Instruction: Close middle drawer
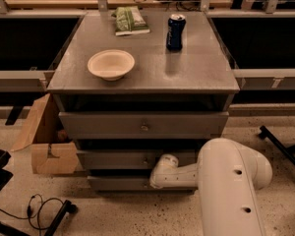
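Speckled floor around grey cabinet [142, 73]: grey wooden middle drawer with round metal knob [118, 160] sits nearly flush, gripper [156, 177] at knob's 5 o'clock, open-or-closed can't tell; push squarely toward 12 until seated.

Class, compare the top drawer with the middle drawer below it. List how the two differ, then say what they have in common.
The top drawer has a taller, wider front, while the middle drawer has a lower, narrower one. The robot's gripper is at the middle drawer's front, just right of and below its knob; nothing is at the top drawer. Both are grey, each with a small round knob at the centre.
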